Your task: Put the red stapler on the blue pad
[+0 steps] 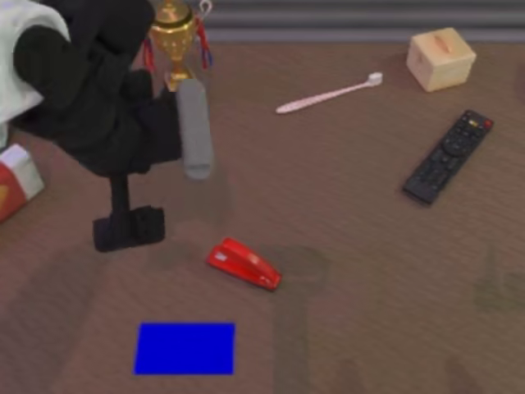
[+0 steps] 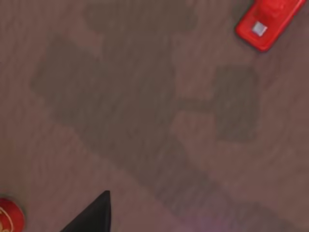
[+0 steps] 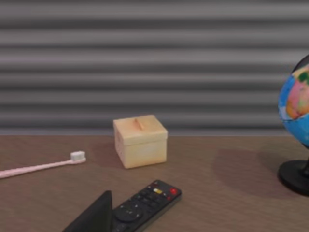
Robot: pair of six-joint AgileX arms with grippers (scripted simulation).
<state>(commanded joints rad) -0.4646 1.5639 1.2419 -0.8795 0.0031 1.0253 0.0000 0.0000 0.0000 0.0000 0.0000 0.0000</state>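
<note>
The red stapler (image 1: 244, 264) lies slantwise on the brown table near the middle front, and its silvery-marked end (image 2: 268, 21) shows at the edge of the left wrist view. The blue pad (image 1: 185, 348) lies flat near the front edge, left of the stapler and closer to the front, with nothing on it. My left gripper (image 1: 127, 228) hangs open over bare table to the left of the stapler and holds nothing. One dark fingertip (image 2: 96, 215) shows in its wrist view. My right arm is parked outside the top view; one of its fingers (image 3: 94, 215) shows over the remote.
A gold trophy (image 1: 174, 41) stands at the back left beside my left arm. A pink toothbrush (image 1: 328, 94), a wooden box (image 1: 441, 57) and a black remote (image 1: 449, 156) lie at the back right. A red-and-white object (image 1: 16, 180) sits at the left edge. A globe (image 3: 299, 121) stands far right.
</note>
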